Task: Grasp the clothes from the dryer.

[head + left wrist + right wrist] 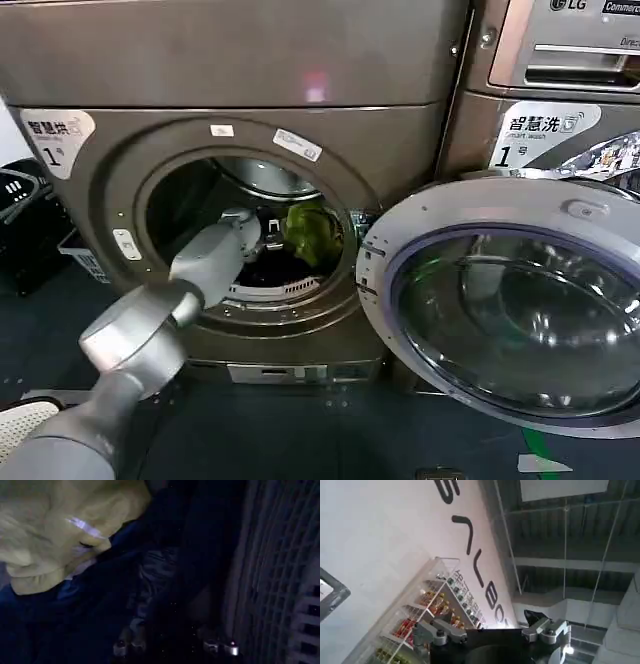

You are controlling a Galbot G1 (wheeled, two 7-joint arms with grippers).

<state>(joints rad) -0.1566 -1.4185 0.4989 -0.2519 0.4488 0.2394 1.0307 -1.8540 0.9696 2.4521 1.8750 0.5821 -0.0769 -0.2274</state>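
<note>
Head view: the large bronze-brown front-loading dryer (300,110) stands on a dark floor, its smooth metal front curving into a wide round porthole. Its silver-rimmed glass door (500,310) is swung fully open to the robot's right, leaving the mouth of the drum unblocked. A second bronze machine with a drawer panel (560,50) sits above and behind that door, and a dark basket (25,220) stands on the floor at the far left.

The grey tubular left arm reaches up through the porthole, and the left gripper (270,238) is inside the drum, just beside the soft yellow-green garment (312,232) heaped toward the right side of the opening. A dark navy-black garment (270,270) lies below it on the drum floor. Whether the fingers have closed on cloth cannot be told from here.

In the left wrist view the crumpled yellow-green garment (60,530) rests against folds of the navy-black garment (165,565), with the drum's ribbed, perforated metal wall (280,580) close alongside.

The right wrist view shows the right gripper (495,630) with fingers spread apart, holding nothing, pointing up at a white lettered wall and ceiling.
</note>
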